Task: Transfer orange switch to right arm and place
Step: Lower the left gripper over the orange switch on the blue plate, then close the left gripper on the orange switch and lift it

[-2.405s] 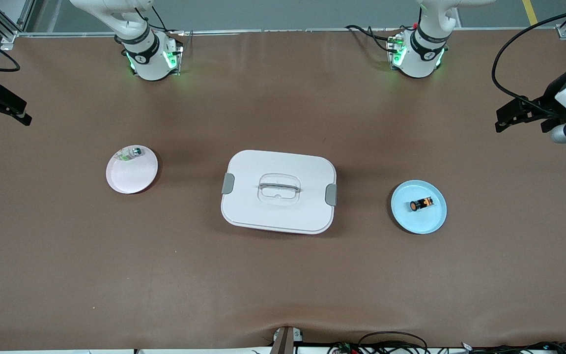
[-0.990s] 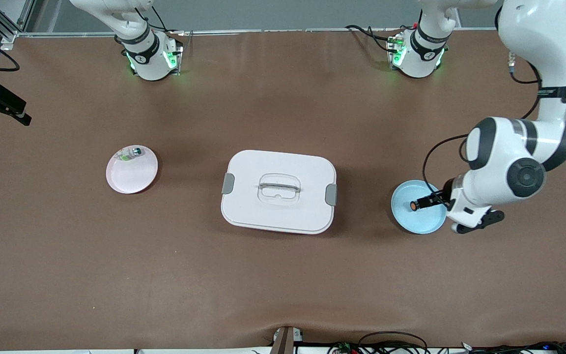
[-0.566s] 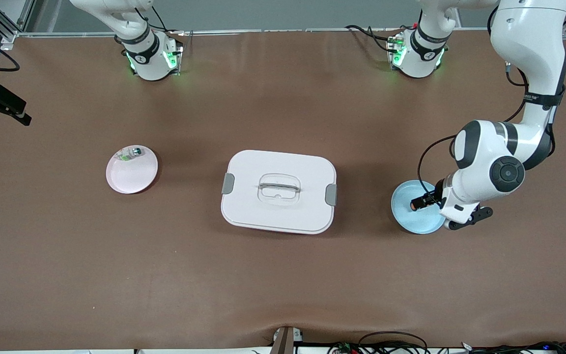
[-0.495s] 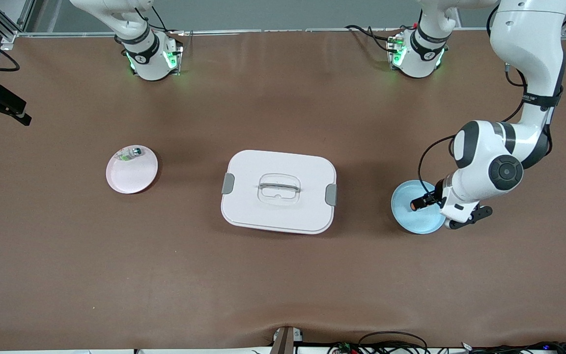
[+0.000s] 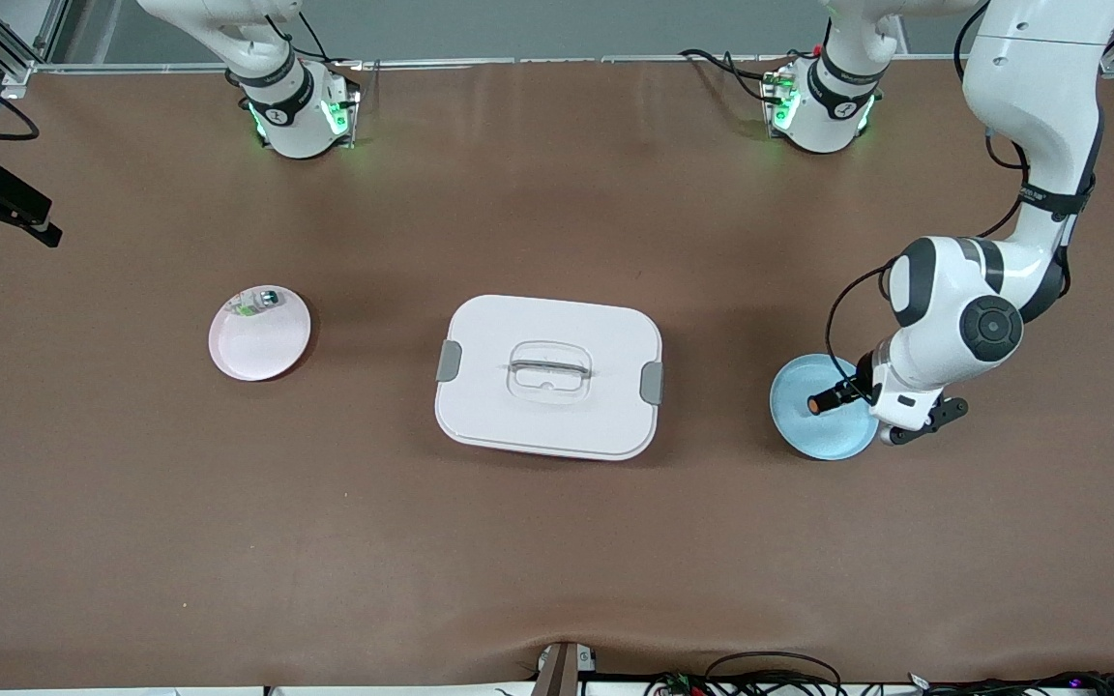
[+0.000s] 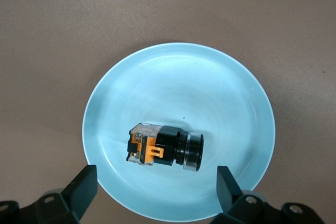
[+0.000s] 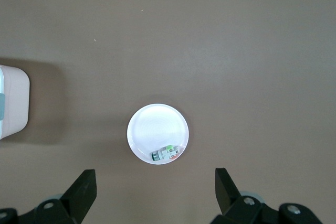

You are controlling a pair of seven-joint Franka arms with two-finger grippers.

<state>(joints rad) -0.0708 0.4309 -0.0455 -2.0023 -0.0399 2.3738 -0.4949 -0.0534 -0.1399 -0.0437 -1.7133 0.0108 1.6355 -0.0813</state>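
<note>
The orange switch (image 5: 820, 405) lies on its side on a light blue plate (image 5: 813, 437) toward the left arm's end of the table. In the left wrist view the switch (image 6: 165, 148) is black with an orange clip and lies on the plate (image 6: 178, 87). My left gripper (image 6: 156, 170) is open and hangs just above the plate, with one finger on each side of the switch and not touching it. My right gripper (image 7: 153, 174) is open and empty. It waits high over the table near the pale plate.
A white lidded box (image 5: 547, 329) with grey latches stands mid-table and also shows in the right wrist view (image 7: 13, 103). A pale plate (image 5: 257, 348) toward the right arm's end holds a clear-and-green piece (image 5: 255, 304), which the right wrist view (image 7: 167, 154) also shows.
My left arm swung in from the table's end and came down over the blue plate, now settling closer above the switch. The switch, the plates and my right arm have not moved.
</note>
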